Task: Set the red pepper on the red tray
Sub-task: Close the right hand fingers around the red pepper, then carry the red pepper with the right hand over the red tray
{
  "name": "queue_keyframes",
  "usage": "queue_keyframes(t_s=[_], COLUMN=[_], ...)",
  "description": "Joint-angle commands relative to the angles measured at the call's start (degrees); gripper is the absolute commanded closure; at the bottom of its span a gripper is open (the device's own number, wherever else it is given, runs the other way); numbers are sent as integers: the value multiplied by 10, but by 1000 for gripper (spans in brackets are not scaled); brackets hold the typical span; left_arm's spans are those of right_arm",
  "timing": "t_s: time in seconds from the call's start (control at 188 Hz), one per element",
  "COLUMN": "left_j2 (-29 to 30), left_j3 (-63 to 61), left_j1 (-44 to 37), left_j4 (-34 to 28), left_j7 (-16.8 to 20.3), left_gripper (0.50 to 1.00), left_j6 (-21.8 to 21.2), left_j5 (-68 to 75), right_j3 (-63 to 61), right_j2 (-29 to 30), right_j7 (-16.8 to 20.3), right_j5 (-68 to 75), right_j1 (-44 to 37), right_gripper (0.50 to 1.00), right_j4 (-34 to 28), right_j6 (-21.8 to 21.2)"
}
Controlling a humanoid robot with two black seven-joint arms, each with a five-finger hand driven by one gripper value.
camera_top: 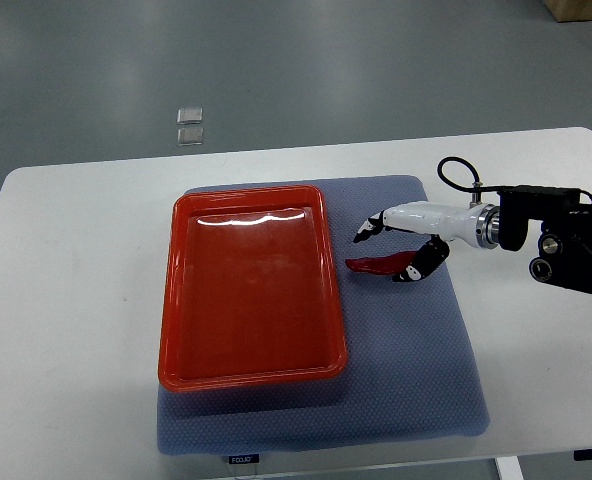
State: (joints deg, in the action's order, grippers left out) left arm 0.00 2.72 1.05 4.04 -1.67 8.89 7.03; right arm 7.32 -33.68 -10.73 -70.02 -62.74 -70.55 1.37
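A red tray (251,290) lies on a blue-grey mat (416,370) in the middle of the white table. A slim red pepper (370,265) lies on the mat just right of the tray's upper right side. My right hand (388,253) reaches in from the right, white with black fingertips. Its fingers (368,228) are above the pepper and the thumb (416,268) is at the pepper's right end. The hand stands around the pepper with fingers spread, not closed on it. The tray holds nothing. The left arm is out of view.
The mat covers the table's middle, down to the front edge. Two small clear squares (190,124) lie on the grey floor beyond the table's far edge. My right forearm and its black cable (456,170) run along the table's right side.
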Motion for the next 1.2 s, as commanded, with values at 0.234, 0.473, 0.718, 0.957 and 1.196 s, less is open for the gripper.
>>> queue_keyframes(t_s=[0.234,0.473,0.718,0.957,1.196], left_j2=[0,0,0,0,0], left_j3=[0,0,0,0,0], left_j1=[0,0,0,0,0], left_j4=[0,0,0,0,0], left_j7=[0,0,0,0,0], left_gripper=[500,500,500,500,500], left_j6=[0,0,0,0,0], left_j5=[0,0,0,0,0], right_j3=[6,16,16,16,16], right_j2=[19,25,30,38,40], right_j7=[11,12,22,24,24], right_j5=[-26,-50,-73,-99,-109], right_j1=[5,7,7,10,12], right_gripper=[765,765,779,871,944], right_j4=[9,16,26,40,46], right_j6=[8,12,21,29,29])
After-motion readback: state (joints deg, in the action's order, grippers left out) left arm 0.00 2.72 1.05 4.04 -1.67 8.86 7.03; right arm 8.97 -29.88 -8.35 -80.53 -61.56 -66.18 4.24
